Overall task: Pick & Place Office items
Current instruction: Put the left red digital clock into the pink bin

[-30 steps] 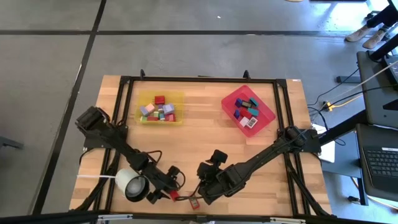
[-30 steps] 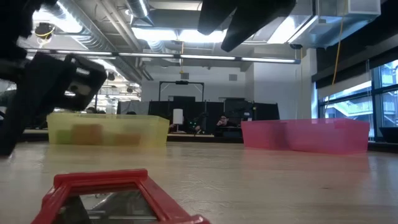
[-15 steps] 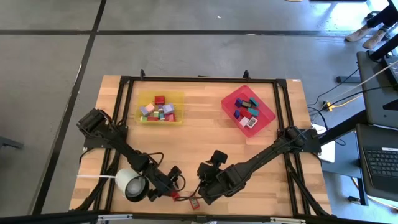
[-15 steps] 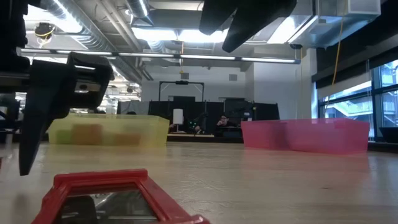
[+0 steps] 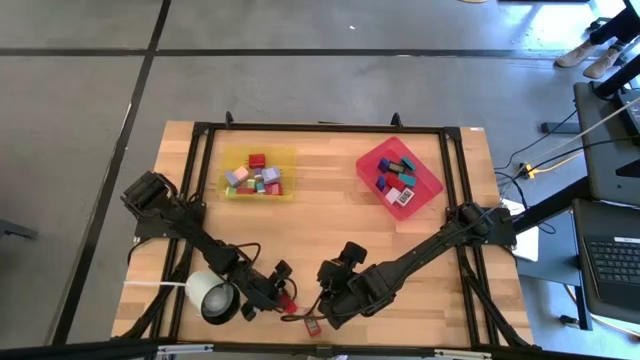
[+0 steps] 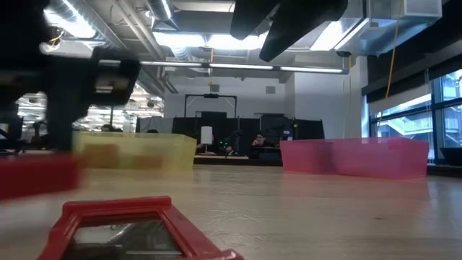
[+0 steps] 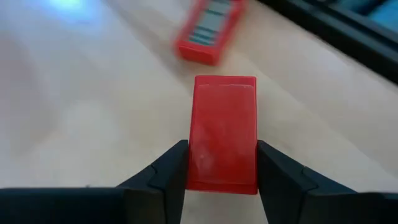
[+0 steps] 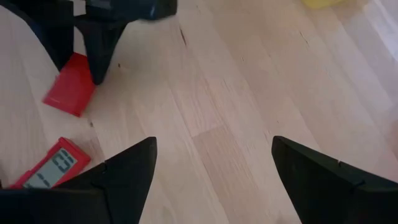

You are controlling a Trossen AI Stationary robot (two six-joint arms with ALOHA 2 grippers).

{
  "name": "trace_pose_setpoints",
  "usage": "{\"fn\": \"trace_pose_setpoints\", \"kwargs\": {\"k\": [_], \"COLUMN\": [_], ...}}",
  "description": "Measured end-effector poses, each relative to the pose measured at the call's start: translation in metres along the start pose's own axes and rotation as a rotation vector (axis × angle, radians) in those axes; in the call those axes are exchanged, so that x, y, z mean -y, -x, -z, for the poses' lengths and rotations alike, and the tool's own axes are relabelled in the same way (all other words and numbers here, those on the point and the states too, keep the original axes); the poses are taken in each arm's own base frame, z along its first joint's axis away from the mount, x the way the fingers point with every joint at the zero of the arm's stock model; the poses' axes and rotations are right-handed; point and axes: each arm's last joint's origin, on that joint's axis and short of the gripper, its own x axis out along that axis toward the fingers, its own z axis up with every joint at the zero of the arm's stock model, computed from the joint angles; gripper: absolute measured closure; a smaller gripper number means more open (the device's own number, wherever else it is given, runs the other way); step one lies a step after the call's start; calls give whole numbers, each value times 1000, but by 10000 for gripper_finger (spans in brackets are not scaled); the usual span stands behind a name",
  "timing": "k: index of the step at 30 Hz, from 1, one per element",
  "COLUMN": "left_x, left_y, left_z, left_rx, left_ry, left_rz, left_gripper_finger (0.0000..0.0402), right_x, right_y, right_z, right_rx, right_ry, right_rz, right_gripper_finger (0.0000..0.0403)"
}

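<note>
Red block [image 7: 222, 132], lower centre of frame, is being clamped between left gripper [image 7: 221, 167] fingers; right gripper [image 8: 211, 171] is being held spread; shallow end-hold risks slippage.

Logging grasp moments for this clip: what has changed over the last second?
The left end effector has closed its fingers on the small flat red block and shifted it slightly toward the table's middle. The right end effector stays open beside it; the red display-faced item and both trays are unchanged.

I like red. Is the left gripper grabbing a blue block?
No, the left gripper has a red block between its fingers.
</note>
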Motion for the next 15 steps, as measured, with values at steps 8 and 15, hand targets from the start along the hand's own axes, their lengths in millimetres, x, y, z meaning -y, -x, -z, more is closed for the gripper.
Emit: {"fn": "trace_pose_setpoints", "kwargs": {"k": [8, 15], "left_x": [-25, -49], "left_y": [39, 76], "left_z": [-17, -29], "left_rx": [9, 28], "left_ry": [7, 106], "left_rz": [-417, -885], "left_gripper_finger": [239, 243], "right_x": [12, 41], "right_y": [10, 35], "right_z": [-12, -37], "right_rx": [14, 76], "right_ry": [-100, -194], "right_rz": [-7, -24], "right_gripper_finger": [81, 101]}}
